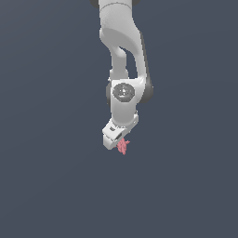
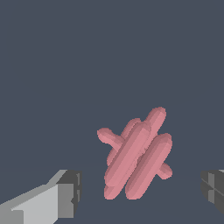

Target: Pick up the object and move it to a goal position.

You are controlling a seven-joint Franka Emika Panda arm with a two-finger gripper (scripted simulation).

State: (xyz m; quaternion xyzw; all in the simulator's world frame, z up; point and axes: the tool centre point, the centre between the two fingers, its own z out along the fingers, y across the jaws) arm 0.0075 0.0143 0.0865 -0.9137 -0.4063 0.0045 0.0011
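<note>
The gripper [image 2: 140, 192] has its two fingers spread wide apart, and nothing is pinched between them. In the wrist view one grey fingertip [image 2: 70, 192] sits on one side and the other fingertip [image 2: 213, 190] peeks in from the far edge. The pink-red object [image 2: 135, 155] lies in the gap between them, nearer the first fingertip, and it does not touch either one. Its fat sausage-like lumps all run the same slanted way, so its long side is tilted across the gap, with little knobs poking out sideways. In the exterior view the white gripper [image 1: 116, 139] hangs right over the object [image 1: 123, 146], which peeks out just below it, a bit toward the exterior view's right. I think the fingers must go a little lower and then squeeze across the lumps
</note>
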